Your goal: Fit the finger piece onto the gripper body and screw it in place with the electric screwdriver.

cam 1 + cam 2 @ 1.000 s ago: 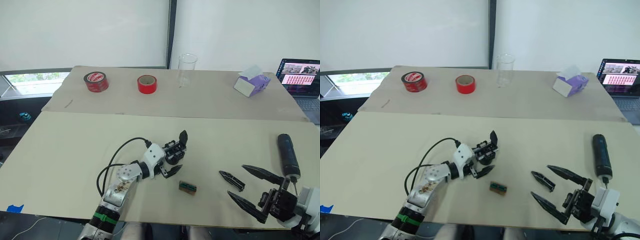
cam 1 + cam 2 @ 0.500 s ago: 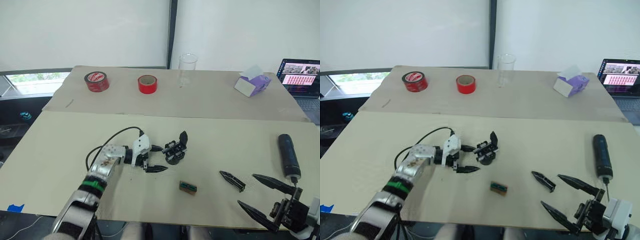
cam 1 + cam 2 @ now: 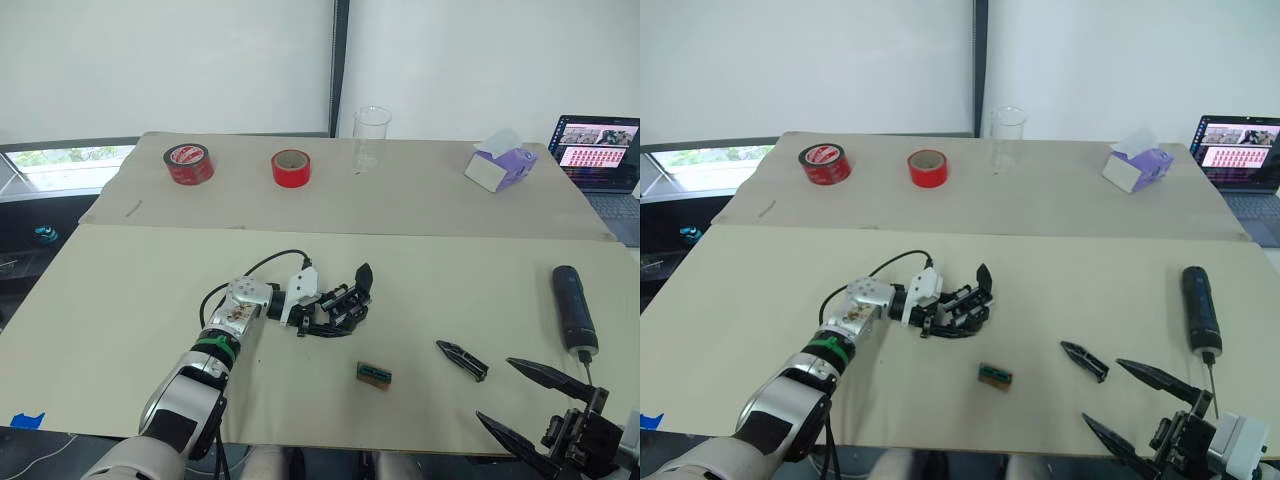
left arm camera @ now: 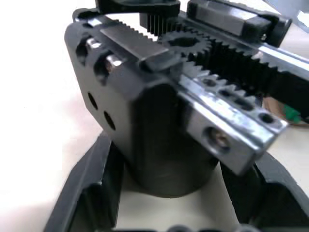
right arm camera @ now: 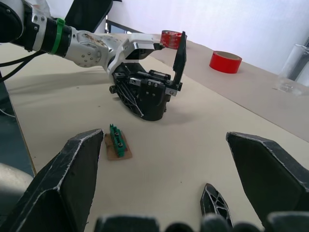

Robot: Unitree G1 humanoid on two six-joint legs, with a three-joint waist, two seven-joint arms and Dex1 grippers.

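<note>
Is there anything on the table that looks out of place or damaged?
Nothing looks damaged or spilled. The finger piece lies loose, apart from the gripper body, as expected before assembly. The small green block lies by itself between them.

Right pincer [image 3: 545,415] base cut off at frame bottom.

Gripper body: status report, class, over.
Left gripper around the gripper body. Right gripper open, empty. Finger piece and electric screwdriver loose. Nothing in the way.
</note>
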